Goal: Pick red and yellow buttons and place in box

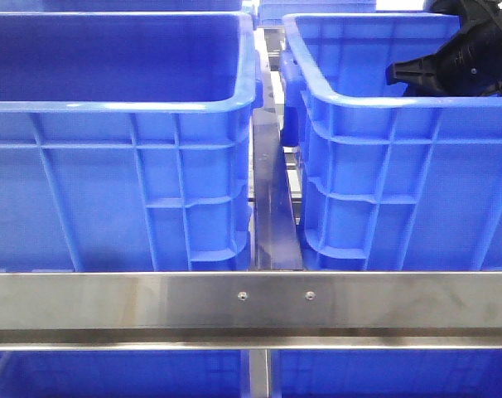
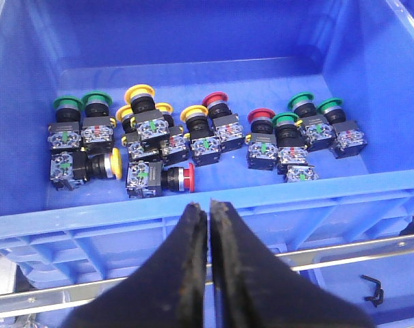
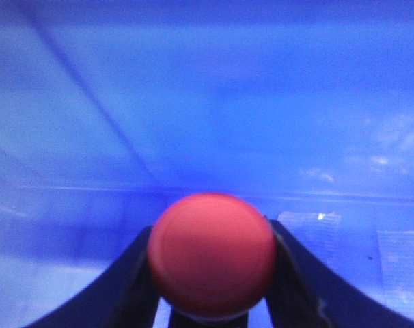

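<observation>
1. Front view is mostly two big blue crates side by side: the left crate [image 1: 118, 149] and the right crate [image 1: 400, 166], with a metal divider [image 1: 272, 207] running back between them and a steel rail [image 1: 251, 303] across the front.
2. The right arm [image 1: 462, 54] is the black thing poking over the right crate's far corner, dipping inside it. You can't see its tip from here.
3. The right wrist cam settles it though: the right gripper [image 3: 210, 273] is pinching a red button [image 3: 210, 263], round red cap facing the camera, one black finger touching each side. Behind it is just blurry blue crate wall and floor.
4. The left gripper [image 2: 208, 225] has its fingers pressed together, only a thin slit between them and nothing held. It hangs just outside the near rim of a crate [image 2: 193, 212], looking down into it.
5. That crate holds the whole pile of buttons, in a loose row on the floor:
   - yellow buttons [image 2: 140, 96] bunched left of middle, plus one lying on its side [image 2: 111, 164] further left
   - red ones [image 2: 217, 102] around the middle, another at [image 2: 260, 117], and one tipped over [image 2: 186, 176] nearest the rim
   - green buttons [image 2: 68, 104] at both ends of the row
6. Most stand upright on their grey contact blocks, packed close and touching their neighbours.
7. A small black hook-shaped bit [image 2: 373, 288] lies outside the crate, below the rail. Can't tell what it is.
</observation>
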Controlling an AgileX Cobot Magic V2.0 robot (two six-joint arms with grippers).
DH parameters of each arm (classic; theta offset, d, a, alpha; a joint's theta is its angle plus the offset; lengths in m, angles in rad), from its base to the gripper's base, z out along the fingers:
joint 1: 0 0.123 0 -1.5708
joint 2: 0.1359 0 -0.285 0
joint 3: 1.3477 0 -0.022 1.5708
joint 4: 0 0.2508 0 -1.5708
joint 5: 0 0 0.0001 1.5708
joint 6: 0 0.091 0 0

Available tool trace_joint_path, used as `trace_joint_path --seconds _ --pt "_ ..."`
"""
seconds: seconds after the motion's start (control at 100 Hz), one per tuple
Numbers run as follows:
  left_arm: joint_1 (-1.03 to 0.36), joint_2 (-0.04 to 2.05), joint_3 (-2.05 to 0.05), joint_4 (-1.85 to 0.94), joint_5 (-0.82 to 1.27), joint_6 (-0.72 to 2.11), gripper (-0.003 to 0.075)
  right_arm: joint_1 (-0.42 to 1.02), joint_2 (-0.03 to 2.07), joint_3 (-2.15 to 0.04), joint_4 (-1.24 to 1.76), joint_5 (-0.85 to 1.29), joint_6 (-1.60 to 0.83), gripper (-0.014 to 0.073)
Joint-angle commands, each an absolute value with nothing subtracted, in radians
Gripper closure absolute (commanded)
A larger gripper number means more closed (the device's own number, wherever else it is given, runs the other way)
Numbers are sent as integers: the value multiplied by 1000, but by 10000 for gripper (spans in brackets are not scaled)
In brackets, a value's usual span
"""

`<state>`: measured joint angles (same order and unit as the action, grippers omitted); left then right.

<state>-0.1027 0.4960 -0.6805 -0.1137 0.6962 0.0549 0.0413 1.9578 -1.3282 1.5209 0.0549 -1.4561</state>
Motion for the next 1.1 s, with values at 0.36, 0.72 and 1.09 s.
trace_joint_path --seconds 0.36,0.72,1.09 --pt "-100 500 -704 -122 618 49 739 41 1892 -1360 1533 93 -1467 15" --pt "-100 500 -704 -122 618 49 739 41 1748 -1331 1533 89 -1467 15" --pt "-100 500 -704 -122 618 49 739 41 1415 -1098 1533 81 -1467 22"
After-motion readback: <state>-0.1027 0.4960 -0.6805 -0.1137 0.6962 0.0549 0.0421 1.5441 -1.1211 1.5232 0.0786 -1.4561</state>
